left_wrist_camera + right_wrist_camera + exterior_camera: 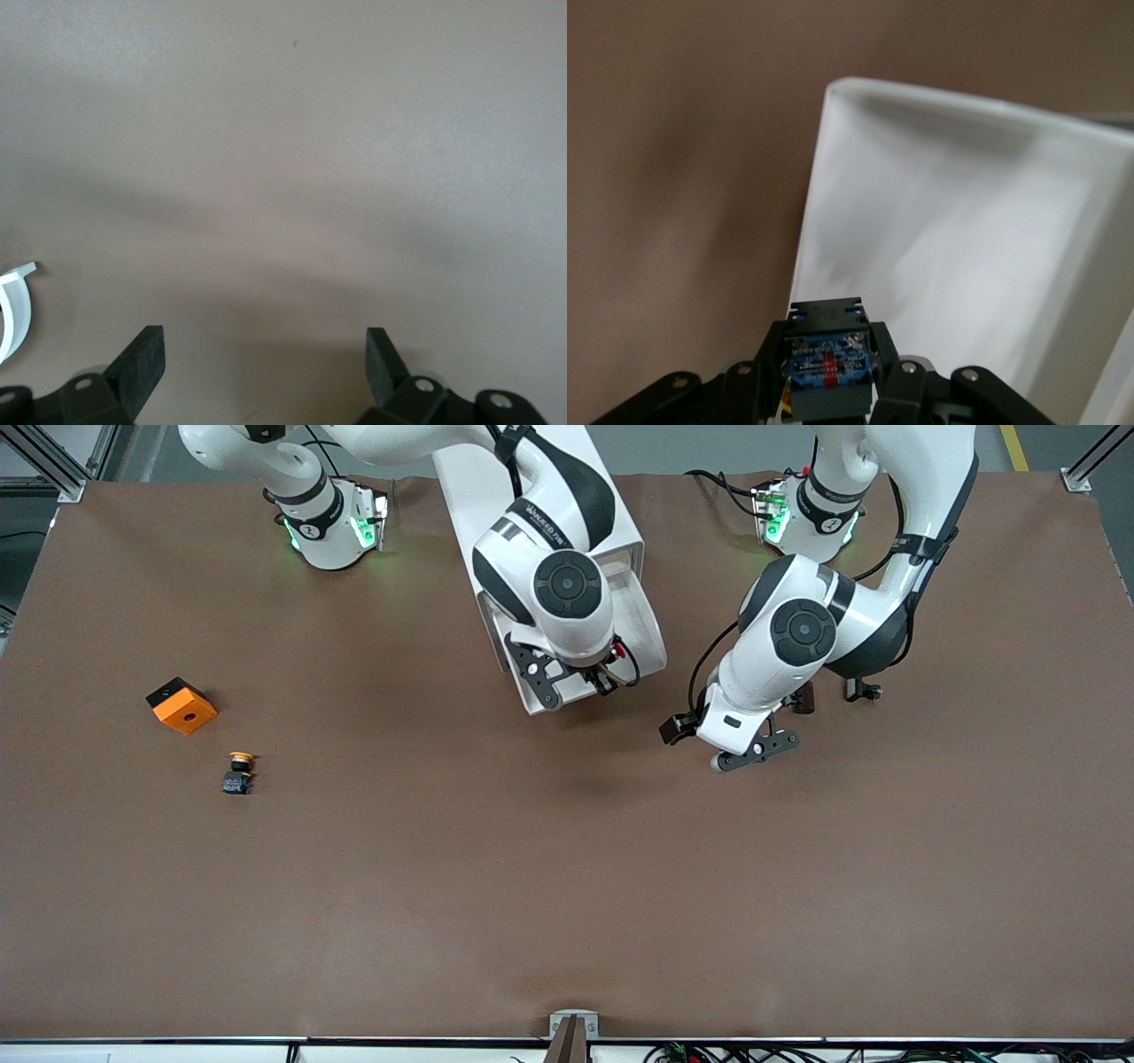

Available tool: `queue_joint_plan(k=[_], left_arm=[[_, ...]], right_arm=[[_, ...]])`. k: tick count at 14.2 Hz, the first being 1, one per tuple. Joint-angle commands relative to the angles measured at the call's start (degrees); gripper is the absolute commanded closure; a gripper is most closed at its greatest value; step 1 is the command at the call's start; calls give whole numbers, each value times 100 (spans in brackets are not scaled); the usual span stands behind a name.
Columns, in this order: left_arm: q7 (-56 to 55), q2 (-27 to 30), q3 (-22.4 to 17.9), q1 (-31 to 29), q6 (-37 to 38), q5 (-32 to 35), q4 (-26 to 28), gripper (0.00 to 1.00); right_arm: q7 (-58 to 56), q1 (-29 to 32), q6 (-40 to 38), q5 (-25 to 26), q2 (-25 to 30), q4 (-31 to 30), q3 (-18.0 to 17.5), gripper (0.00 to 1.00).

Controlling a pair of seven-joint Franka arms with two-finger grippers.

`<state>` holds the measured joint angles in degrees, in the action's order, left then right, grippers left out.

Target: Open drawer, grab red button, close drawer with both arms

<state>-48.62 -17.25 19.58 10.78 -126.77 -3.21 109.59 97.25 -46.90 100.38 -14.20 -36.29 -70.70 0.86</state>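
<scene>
Nearest the front camera, toward the right arm's end of the table from the drawer (642, 624), lies a yellow-capped button (238, 772), with an orange box (182, 705) a little farther from the camera. The left gripper (264, 363) hangs above bare table (567, 886) beside the drawer, fingers spread wide and empty. The right gripper (830, 376) is over the open white drawer, clamped on the button (827, 365); its black-and-blue body fills the grip. Its red cap and long axis cannot be made out.
</scene>
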Motion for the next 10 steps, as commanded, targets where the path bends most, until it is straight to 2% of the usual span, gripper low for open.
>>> queue_joint_plan(k=[1, 5, 7, 10], left_arm=[[-349, -51, 20, 3, 47, 372, -105, 0], [-745, -165, 46, 117, 47, 461, -245, 0], [-824, -182, 46, 223, 55, 461, -263, 0], [-1088, -322, 29, 477, 64, 461, -367, 0]], right_arm=[[-1291, 382, -273, -92, 306, 65, 2, 100], [-3154, 1058, -790, 39, 631, -5, 37, 100], [-4104, 1419, -1011, 433, 772, -110, 46, 100], [-5457, 2033, -1029, 742, 904, -391, 46, 100]])
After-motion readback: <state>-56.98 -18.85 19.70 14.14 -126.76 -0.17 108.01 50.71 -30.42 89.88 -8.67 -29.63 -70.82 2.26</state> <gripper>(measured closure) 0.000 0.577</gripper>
